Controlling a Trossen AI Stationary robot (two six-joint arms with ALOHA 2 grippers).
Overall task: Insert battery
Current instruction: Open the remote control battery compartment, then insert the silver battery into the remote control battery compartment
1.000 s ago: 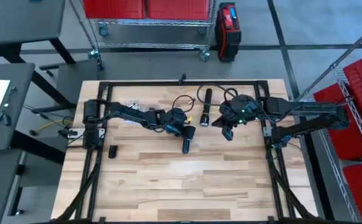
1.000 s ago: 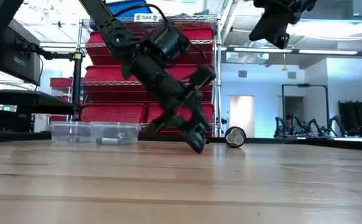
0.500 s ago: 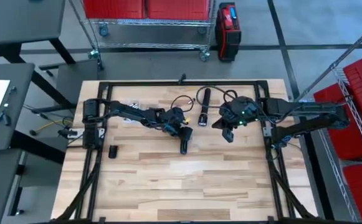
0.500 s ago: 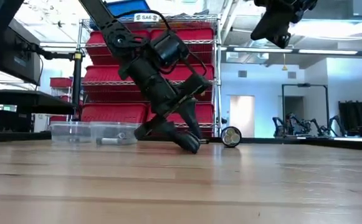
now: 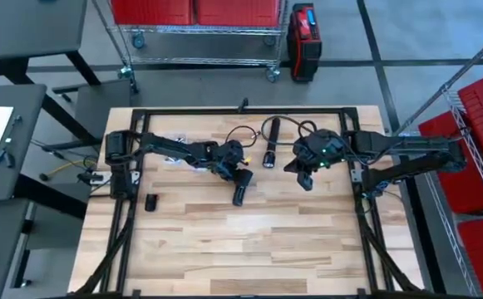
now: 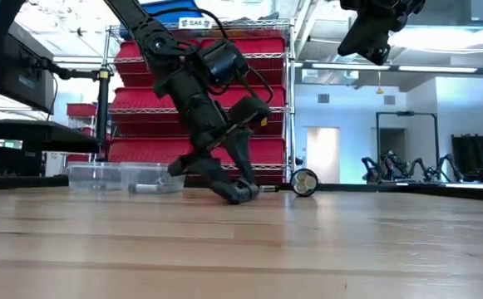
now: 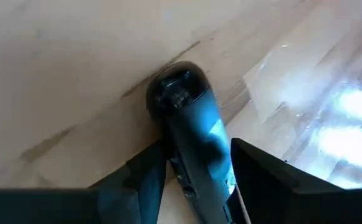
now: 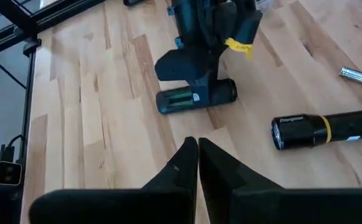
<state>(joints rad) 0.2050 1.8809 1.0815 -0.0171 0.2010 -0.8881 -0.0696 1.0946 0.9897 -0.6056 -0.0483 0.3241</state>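
High view shows the left gripper (image 5: 239, 189), jaws clamped on a dark battery case (image 5: 239, 195) lying flat on the wooden bench (image 5: 249, 241), just beside the black flashlight (image 5: 268, 156), while the right gripper (image 5: 307, 181) hangs near it, jaws together.

Two dark jointed arms, black cables, yellow tag near left wrist

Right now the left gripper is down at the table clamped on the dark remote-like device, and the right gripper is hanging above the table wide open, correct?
Not quite. The right gripper is shut, not wide open: the right wrist view shows its fingertips pressed together with nothing between them. The rest holds: the left gripper is low at the table with its fingers on either side of the dark device, and the right one hangs well above the table in the low view.
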